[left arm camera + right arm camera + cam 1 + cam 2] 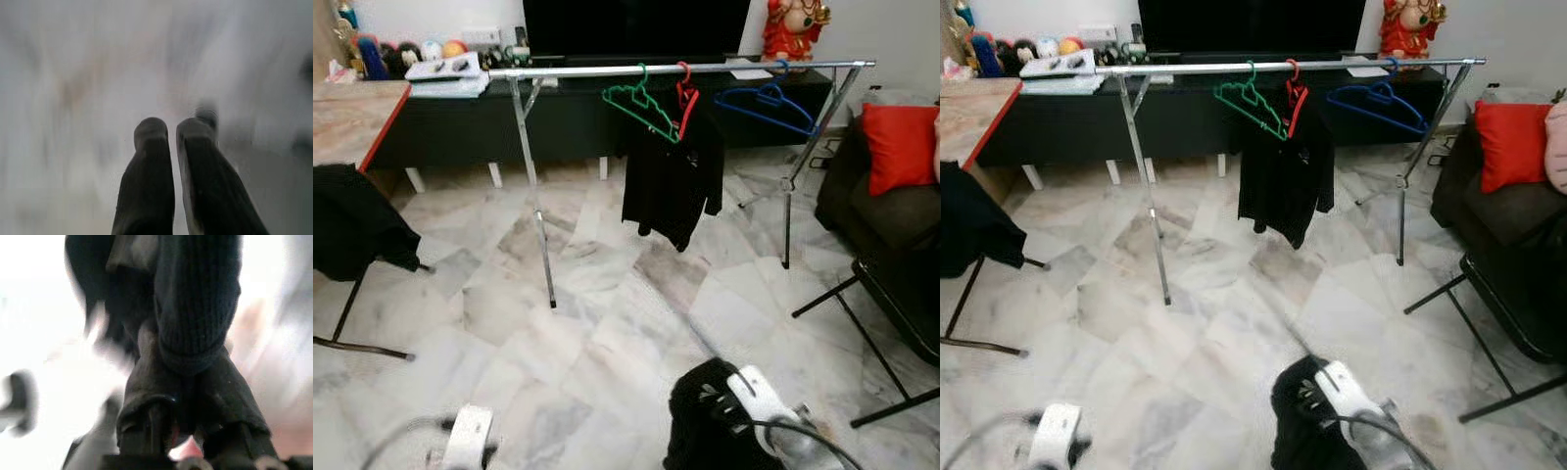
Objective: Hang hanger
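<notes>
Hanging low at the robot's right side is a dark garment (700,421), bunched around the right gripper (178,431). In the right wrist view, ribbed black cloth (195,298) drapes over the fingers, and a bit of red or pink (186,449) shows at their base; whether that is a hanger cannot be told. The jaws look pressed onto the cloth, pinching it.

The left gripper (171,129) points down at the blurred floor, its two black fingers (151,134) nearly together with only a thin gap, holding nothing.

Ahead stands a metal rail (607,70) on thin legs. On it hang a green hanger (641,106), bare and tilted; just beside it a red hanger (686,98) carrying a black shirt (671,181); and further right a blue hanger (766,106), bare.

Behind the rail runs a long black cabinet (460,127) with a dark screen (631,27) on top, toys (406,51) at its left end and a red figure (793,27) at its right. To the left is a wooden table (352,117) with a red edge, and a chair draped in black cloth (357,230). On the right, a dark sofa (862,196) holds a red cushion (899,147), with a black folding frame (891,313) near it. The floor (597,333) is pale marble tile.
</notes>
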You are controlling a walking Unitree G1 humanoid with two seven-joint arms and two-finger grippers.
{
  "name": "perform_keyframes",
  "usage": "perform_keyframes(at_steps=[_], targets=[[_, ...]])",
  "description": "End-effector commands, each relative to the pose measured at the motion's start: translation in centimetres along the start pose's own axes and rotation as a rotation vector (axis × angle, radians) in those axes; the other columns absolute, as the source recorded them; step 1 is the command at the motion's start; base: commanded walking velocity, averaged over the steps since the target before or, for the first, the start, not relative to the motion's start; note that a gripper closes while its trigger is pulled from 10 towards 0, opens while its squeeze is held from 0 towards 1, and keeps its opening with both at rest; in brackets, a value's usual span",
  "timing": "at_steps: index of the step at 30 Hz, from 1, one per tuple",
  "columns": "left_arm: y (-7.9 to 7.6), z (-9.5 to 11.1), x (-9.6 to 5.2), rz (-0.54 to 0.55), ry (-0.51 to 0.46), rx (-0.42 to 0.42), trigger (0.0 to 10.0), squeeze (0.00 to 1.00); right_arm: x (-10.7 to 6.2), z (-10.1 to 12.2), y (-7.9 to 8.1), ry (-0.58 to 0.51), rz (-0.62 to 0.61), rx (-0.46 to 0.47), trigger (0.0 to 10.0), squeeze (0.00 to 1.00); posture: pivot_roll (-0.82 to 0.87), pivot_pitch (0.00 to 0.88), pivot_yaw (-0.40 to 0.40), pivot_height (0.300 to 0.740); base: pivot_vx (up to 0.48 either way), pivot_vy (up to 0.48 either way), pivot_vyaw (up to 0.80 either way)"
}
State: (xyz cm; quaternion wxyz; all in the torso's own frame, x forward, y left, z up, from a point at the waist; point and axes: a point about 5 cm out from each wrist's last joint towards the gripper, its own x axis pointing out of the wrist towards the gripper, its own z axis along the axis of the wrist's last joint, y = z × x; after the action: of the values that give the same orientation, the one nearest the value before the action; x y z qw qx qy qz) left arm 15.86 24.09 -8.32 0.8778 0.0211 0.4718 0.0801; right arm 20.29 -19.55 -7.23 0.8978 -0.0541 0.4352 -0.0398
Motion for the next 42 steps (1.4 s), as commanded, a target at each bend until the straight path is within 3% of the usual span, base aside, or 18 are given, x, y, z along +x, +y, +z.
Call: perform_keyframes(at_steps=[1, 12, 39, 42], targets=[[0.3, -1.2, -0.2, 0.026, 0.050, -0.026, 10.0, 0.00, -0.5, -2.7, -2.0, 0.099, -0.119, 0.392, 10.0, 0.00, 0.03, 0.047, 0.018, 0.740, 0.000, 0.000, 0.00], [0.6, -1.8, -0.3, 0.036, 0.072, -0.040, 10.0, 0.00, -0.5, -3.0, -2.3, 0.111, -0.129, 0.418, 10.0, 0.00, 0.03, 0.045, 0.010, 0.740, 0.000, 0.000, 0.00], [1.6, -3.9, -1.0, 0.040, 0.118, -0.035, 10.0, 0.00, -0.8, -4.4, -1.8, 0.186, -0.111, 0.349, 10.0, 0.00, 0.02, 0.065, 0.009, 0.740, 0.000, 0.000, 0.00], [1.6, -4.0, -1.0, 0.031, 0.123, -0.002, 10.0, 0.00, -0.8, -4.5, -1.7, 0.189, -0.102, 0.338, 10.0, 0.00, 0.02, 0.066, 0.011, 0.740, 0.000, 0.000, 0.00]])
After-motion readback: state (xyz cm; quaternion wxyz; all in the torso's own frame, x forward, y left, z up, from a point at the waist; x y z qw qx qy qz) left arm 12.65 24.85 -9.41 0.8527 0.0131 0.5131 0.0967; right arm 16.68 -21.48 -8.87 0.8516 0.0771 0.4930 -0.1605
